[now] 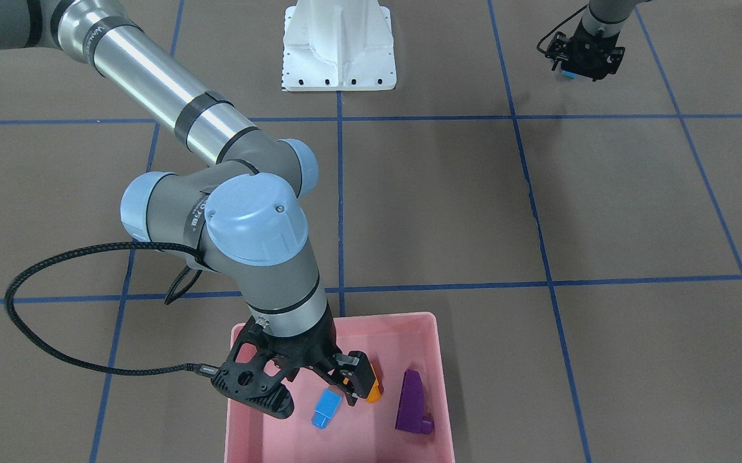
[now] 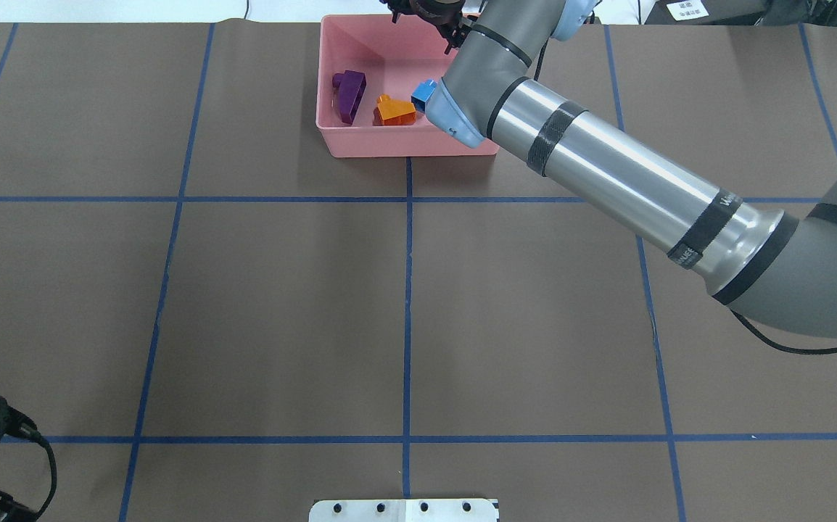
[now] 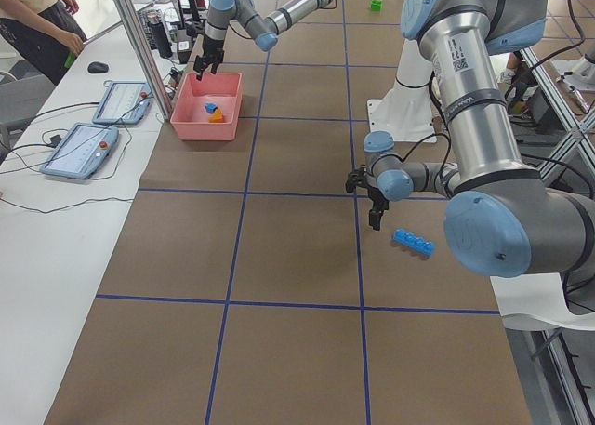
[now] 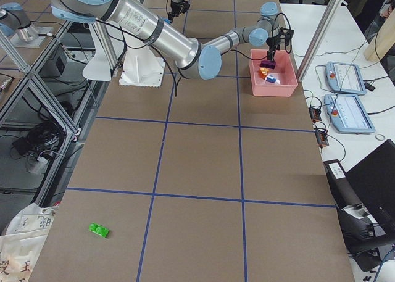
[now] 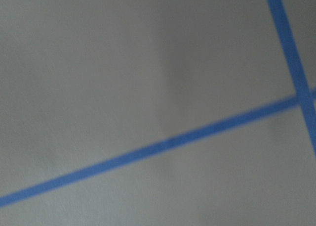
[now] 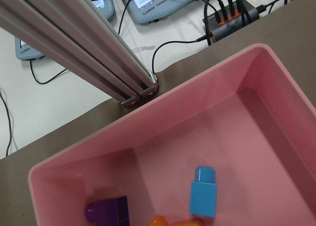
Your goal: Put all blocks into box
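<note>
The right gripper [image 1: 319, 397] hangs spread wide and empty over the pink box [image 1: 397, 315], where the small blue cube [image 1: 327, 408], orange brick [image 1: 375, 390] and purple wedge [image 1: 411, 400] lie. Further right, the left gripper [image 1: 586, 56] hovers near the long blue bar [image 3: 414, 243] on the counter [image 1: 442, 193]; it is spread wide.

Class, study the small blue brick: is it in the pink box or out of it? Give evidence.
In. The small blue brick lies on the floor of the box, inside its walls, near the orange brick.

box [image 4: 274, 91] | holds purple wedge [image 4: 267, 64], orange brick [image 4: 270, 76], blue cube [image 4: 275, 80] | green brick [image 4: 98, 230] well apart
</note>
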Controlling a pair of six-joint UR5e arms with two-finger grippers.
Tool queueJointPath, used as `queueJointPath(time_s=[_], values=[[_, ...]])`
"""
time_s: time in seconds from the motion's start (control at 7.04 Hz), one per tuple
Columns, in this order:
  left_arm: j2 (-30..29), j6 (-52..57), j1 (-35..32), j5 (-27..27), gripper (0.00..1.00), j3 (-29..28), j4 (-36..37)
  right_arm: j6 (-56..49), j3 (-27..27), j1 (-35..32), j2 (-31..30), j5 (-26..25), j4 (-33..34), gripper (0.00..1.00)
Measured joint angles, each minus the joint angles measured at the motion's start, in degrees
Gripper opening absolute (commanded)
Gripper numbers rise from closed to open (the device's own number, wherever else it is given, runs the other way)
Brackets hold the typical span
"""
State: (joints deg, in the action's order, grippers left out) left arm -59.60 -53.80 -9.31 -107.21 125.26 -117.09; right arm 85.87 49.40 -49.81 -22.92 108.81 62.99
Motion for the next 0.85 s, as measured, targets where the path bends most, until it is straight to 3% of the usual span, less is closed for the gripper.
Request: queueJointPath(time_s=[0.43,0.85], values=[[3.02,-5.51,11.5,1.52,0.99,-0.48,-0.14,-3.04,8.0,-2.49,-6.01,4.28,2.82,1.0],[1.34,-8.17,15.13,1.93,0.88,-2.57,-0.21,-3.41,9.83,-3.29,-7.87,4.89,3.07,1.0]])
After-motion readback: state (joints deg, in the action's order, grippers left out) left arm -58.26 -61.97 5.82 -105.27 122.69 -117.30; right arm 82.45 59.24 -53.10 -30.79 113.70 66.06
